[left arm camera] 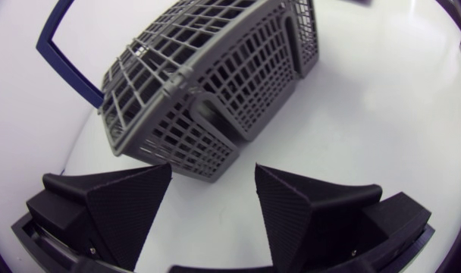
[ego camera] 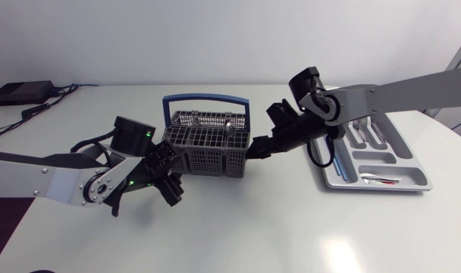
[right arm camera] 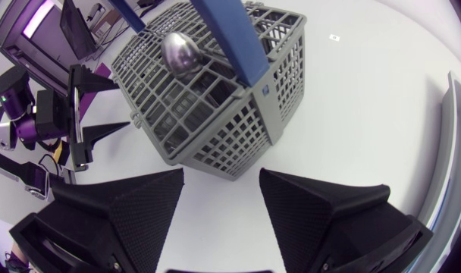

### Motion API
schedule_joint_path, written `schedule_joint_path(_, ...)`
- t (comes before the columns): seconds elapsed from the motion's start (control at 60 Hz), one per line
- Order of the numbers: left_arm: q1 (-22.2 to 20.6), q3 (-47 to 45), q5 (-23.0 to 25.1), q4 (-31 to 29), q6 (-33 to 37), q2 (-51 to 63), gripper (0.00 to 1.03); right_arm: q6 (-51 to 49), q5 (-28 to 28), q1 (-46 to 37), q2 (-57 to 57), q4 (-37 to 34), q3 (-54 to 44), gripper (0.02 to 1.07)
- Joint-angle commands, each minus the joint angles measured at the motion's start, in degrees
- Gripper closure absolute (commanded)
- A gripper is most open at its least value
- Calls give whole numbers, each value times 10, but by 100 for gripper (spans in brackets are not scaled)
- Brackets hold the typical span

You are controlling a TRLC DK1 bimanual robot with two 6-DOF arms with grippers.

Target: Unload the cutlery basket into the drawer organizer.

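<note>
Mid-table, basket (ego camera: 208,155) long axis left-right, spoon (right arm camera: 181,51) bowl up, L gripper (left arm camera: 213,178) & R gripper (right arm camera: 221,176) both agape

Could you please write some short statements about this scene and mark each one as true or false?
1. The basket has a blue handle. True.
2. The left pincer is shut on the basket. False: it is open, and the basket lies ahead of it, not between its fingers.
3. A spoon is in the basket. True.
4. The organizer is empty. False: it already holds some cutlery.
5. The right pincer is open and holds nothing. True.
</note>
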Motion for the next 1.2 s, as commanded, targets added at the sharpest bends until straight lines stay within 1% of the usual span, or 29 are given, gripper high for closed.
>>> schedule_joint_path(0.0, 5, 7, 63, -52, -13, -65, 7, 15, -5, -18, -23, -6, -15, 34)
schedule_joint_path(0.017, 7, 14, 80, -66, -22, -73, 7, 14, -5, -24, -27, -6, -17, 34)
schedule_joint_path(0.033, 10, 29, 112, -95, -40, -85, 7, 14, -6, -28, -30, -6, -18, 34)
schedule_joint_path(0.067, 12, 54, 147, -132, -67, -97, 7, 13, -8, -36, -35, -6, -21, 34)
schedule_joint_path(0.117, 10, 84, 178, -159, -105, -100, 5, 11, -10, -48, -40, -7, -26, 34)
schedule_joint_path(0.15, 6, 107, 207, -179, -134, -97, 4, 8, -11, -55, -44, -8, -30, 34)
schedule_joint_path(0.2, -3, 134, 229, -186, -173, -88, 4, 4, -14, -63, -52, -9, -37, 34)
schedule_joint_path(0.25, -19, 150, 235, -186, -196, -77, 4, 1, -19, -71, -57, -11, -43, 34)
schedule_joint_path(0.317, -33, 187, 256, -183, -237, -40, 4, -5, -22, -79, -66, -11, -54, 34)
schedule_joint_path(0.433, -39, 226, 257, -151, -276, 24, 4, -10, -28, -87, -73, -11, -62, 34)
schedule_joint_path(0.5, -39, 248, 259, -147, -292, 55, 5, -11, -32, -91, -76, -11, -65, 34)
schedule_joint_path(0.617, -32, 272, 259, -102, -340, 110, 6, -15, -40, -103, -83, -12, -69, 34)
schedule_joint_path(0.683, -26, 280, 259, -90, -362, 127, 9, -19, -48, -112, -85, -13, -71, 34)
schedule_joint_path(0.75, -24, 282, 259, -71, -385, 133, 9, -23, -52, -120, -86, -13, -73, 34)
schedule_joint_path(0.817, -23, 282, 250, -57, -402, 132, 11, -27, -58, -129, -86, -13, -75, 34)
schedule_joint_path(0.9, -24, 281, 212, -49, -403, 127, 12, -29, -65, -134, -83, -13, -77, 34)
schedule_joint_path(1.0, -29, 274, 182, -37, -403, 115, 12, -32, -69, -137, -82, -12, -80, 34)
schedule_joint_path(1.15, -35, 276, 168, -25, -400, 114, 12, -32, -71, -139, -80, -10, -80, 34)
schedule_joint_path(1.183, -35, 277, 167, -23, -399, 115, 14, -32, -71, -139, -81, -10, -80, 34)
